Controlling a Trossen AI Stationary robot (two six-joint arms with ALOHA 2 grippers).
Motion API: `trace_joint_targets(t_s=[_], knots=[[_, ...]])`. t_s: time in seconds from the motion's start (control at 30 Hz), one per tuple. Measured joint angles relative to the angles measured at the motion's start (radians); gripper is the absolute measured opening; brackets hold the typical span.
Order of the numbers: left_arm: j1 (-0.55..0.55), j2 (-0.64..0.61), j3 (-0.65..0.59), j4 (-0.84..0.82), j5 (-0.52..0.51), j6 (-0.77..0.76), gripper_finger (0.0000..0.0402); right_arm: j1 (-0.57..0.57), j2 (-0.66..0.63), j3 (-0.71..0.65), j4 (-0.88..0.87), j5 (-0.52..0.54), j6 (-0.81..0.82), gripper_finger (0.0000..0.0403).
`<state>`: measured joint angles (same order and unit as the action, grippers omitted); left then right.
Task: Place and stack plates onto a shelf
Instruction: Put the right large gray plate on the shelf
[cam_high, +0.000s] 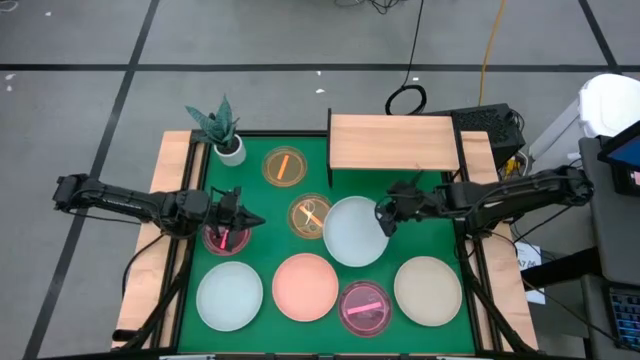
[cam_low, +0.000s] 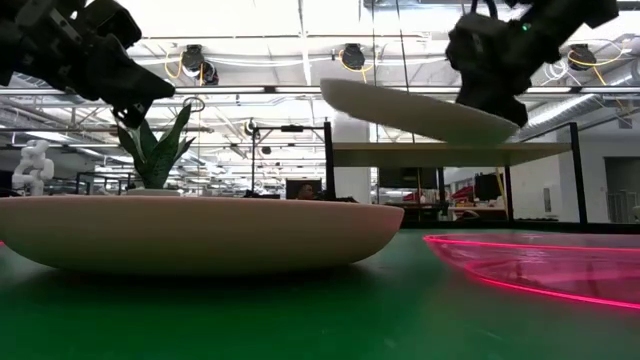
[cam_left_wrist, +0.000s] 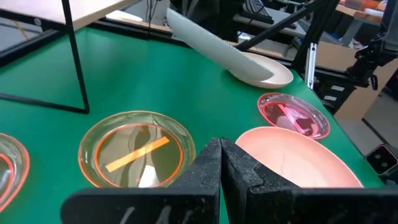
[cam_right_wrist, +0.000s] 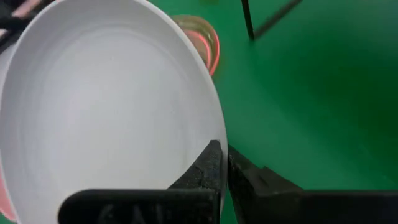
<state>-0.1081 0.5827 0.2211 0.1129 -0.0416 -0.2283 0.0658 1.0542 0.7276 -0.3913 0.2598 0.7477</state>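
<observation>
My right gripper (cam_high: 385, 216) is shut on a large pale blue-green plate (cam_high: 353, 234), which is in the air just in front of the light-wood shelf (cam_high: 393, 142). The low view shows this plate (cam_low: 420, 110) tilted above the table. My left gripper (cam_high: 238, 217) is shut and holds nothing; it hovers over a small magenta plate (cam_high: 224, 240). Two small orange plates (cam_high: 283, 166) (cam_high: 309, 214) lie flat on the green table. Along the near edge lie another pale plate (cam_high: 229, 295), a pink plate (cam_high: 305, 287), a magenta plate (cam_high: 365, 308) and a beige plate (cam_high: 428, 291). My right gripper pinches the pale plate's rim (cam_right_wrist: 214, 134) between its two fingers, on the side facing the table's right and far edges. The fingers come in from the right. The plate is lifted clear and tilted, its free side (cam_low: 335, 88) higher than the held side.
A potted plant (cam_high: 225, 135) stands at the table's far left corner. The shelf's thin dark legs (cam_left_wrist: 74, 56) stand on the green top beside the orange plates. Wooden strips (cam_high: 170, 200) border the table on both sides. Cables and equipment sit beyond the far right corner.
</observation>
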Motion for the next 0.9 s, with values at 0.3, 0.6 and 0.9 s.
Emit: trace_joint_targets(t_s=[0.3, 0.6, 0.9], knots=[[0.011, 0.0, 0.0, 0.048, -0.014, 0.118, 0.0001, 0.0, 0.0, 0.074, -0.003, 0.1, -0.069, 0.0], [0.037, 0.0, 0.022, 0.072, -0.011, 0.197, 0.0001, -0.04, -0.012, 0.134, 0.074, 0.268, -0.308, 0.0], [0.079, 0.0, 0.058, 0.071, -0.012, 0.288, 0.0001, -0.147, -0.102, 0.136, 0.132, 0.264, -0.418, 0.0]])
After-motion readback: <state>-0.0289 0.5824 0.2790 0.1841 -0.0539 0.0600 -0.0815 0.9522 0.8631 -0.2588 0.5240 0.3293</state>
